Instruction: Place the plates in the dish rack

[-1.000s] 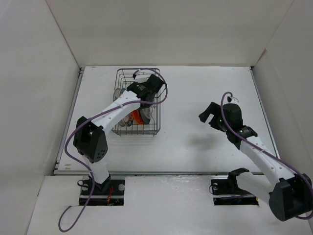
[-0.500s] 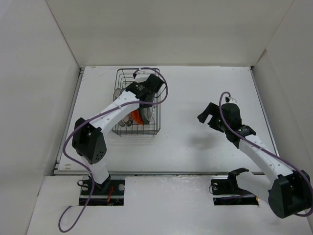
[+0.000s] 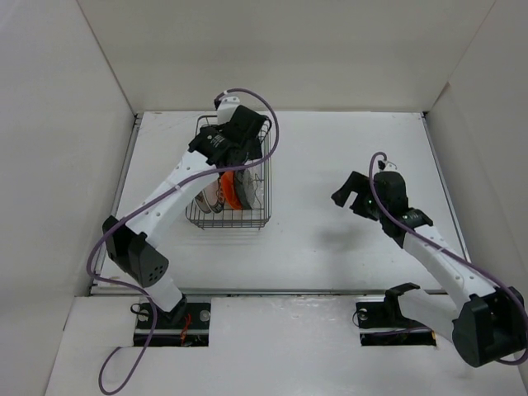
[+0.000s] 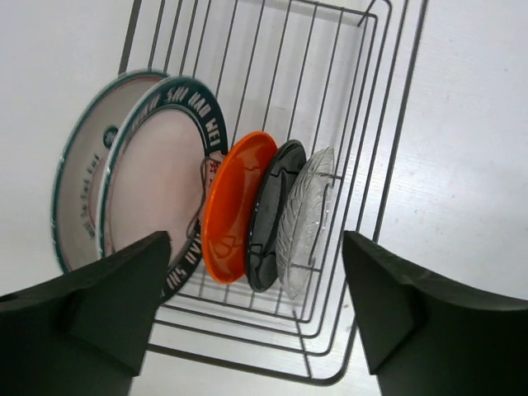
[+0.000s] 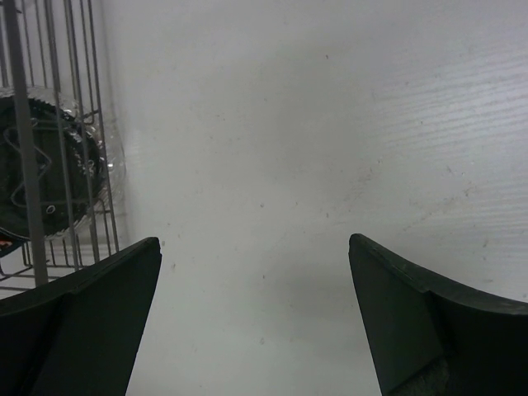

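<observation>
While left gripper [image 4: 256, 247] and right gripper [image 5: 254, 243] both gape empty, left arm [image 3: 177, 186] blocks some plates [image 4: 235, 206] in rack [image 4: 394, 148] from overhead.

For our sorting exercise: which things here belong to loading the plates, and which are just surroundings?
Job: dish rack, green-rimmed plate, pale plate beside it, orange plate, black plate, glass plate, left gripper, right gripper.
Not the job: table, purple cables.

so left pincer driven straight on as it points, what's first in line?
Probably the rim of the upright orange round plate, or the glossy black plate beside it, in the black wire rack; depth unclear.
</observation>
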`<state>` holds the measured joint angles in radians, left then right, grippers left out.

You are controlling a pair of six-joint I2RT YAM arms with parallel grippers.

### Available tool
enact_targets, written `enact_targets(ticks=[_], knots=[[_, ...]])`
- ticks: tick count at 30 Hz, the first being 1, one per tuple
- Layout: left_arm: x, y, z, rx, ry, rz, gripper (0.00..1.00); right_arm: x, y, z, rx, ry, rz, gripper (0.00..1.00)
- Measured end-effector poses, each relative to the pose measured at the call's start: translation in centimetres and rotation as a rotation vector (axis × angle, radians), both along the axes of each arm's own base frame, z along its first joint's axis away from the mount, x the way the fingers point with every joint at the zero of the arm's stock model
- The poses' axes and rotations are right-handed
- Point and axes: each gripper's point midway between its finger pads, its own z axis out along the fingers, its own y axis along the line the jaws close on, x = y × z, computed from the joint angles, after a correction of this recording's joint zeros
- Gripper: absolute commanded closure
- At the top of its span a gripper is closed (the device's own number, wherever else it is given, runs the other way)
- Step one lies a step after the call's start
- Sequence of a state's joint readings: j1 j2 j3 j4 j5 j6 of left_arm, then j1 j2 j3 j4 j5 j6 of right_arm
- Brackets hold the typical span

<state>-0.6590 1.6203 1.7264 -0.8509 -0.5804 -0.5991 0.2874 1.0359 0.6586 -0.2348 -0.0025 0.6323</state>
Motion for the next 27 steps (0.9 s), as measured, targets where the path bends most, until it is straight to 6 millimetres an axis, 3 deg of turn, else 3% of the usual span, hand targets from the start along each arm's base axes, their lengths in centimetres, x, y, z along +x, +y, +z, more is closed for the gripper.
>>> enact_targets(ticks=[2, 5, 8, 12, 16, 19, 23, 27], knots=[[0.3, -0.1, 1.5, 0.019, -0.020, -0.043, 0.00, 0.3, 0.0, 1.2, -0.018, -0.017, 0.017, 0.00], [1.0, 0.6, 4.3, 0.095, -0.085, -0.078, 0.00, 1.3, -0.3, 5.2, -0.068, -0.094, 0.023, 0.00], [1.5, 2.4, 5.7, 0.172, -0.133, -0.059, 0.00, 1.7, -0.9, 11.0, -0.122, -0.206, 0.019, 0.00], [1.6, 6.9, 6.1, 0.215, -0.138, -0.020, 0.00, 0.9, -2.6, 19.8, -0.190, -0.354, -0.016, 0.00], [1.0, 12.0, 10.4, 0.173, -0.227, 0.027, 0.00, -1.3, -4.5, 25.3, -0.237, -0.440, -0.057, 0.00], [-1.2, 14.9, 15.5, 0.140, -0.364, 0.054, 0.00, -3.7, -5.9, 27.1, -0.259, -0.472, -0.081, 0.00], [-6.8, 17.7, 22.6, 0.099, -0.582, 0.076, 0.00, -6.8, -7.7, 29.1, -0.274, -0.511, -0.118, 0.00], [-12.2, 19.4, 26.5, 0.060, -0.731, 0.095, 0.00, -8.9, -9.1, 30.5, -0.274, -0.549, -0.156, 0.00]])
